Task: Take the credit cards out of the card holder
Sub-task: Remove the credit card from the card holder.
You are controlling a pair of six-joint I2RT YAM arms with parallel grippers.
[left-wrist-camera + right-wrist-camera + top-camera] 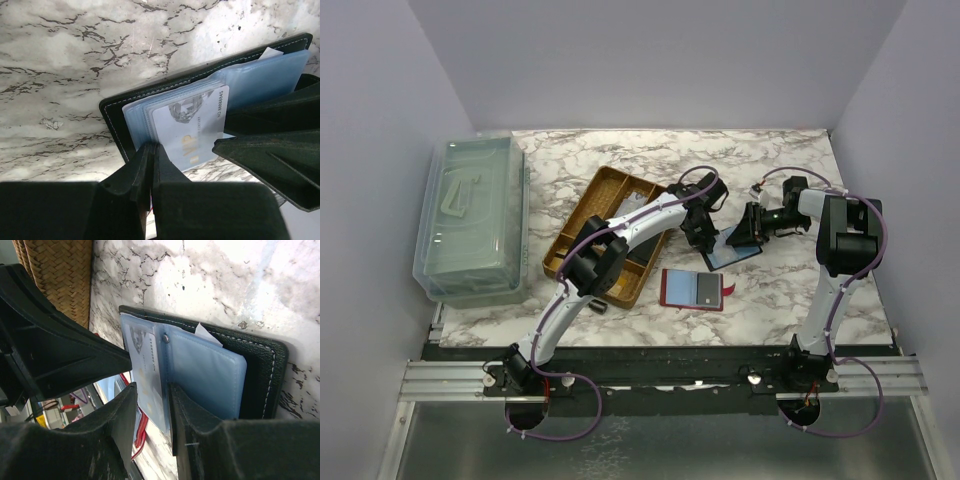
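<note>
The black card holder [738, 248] lies open on the marble, its blue plastic sleeves [260, 75] fanned up. A pale credit card [192, 130] sticks partway out of a sleeve. My left gripper [153, 147] is shut, its tips pinching that card's near corner. My right gripper [152, 387] stands part open, straddling the sleeve edge and the card [147, 375]; a gap shows beside one finger. In the top view both grippers meet over the holder, left gripper [701, 236] and right gripper [753, 226]. A red card holder lies open on the table in front.
A wicker tray [605, 235] sits just left of the holder, under the left arm. A clear plastic box [475, 220] stands at the far left. The right gripper's finger [270, 150] crowds the left wrist view. Bare marble [790, 290] lies to the front right.
</note>
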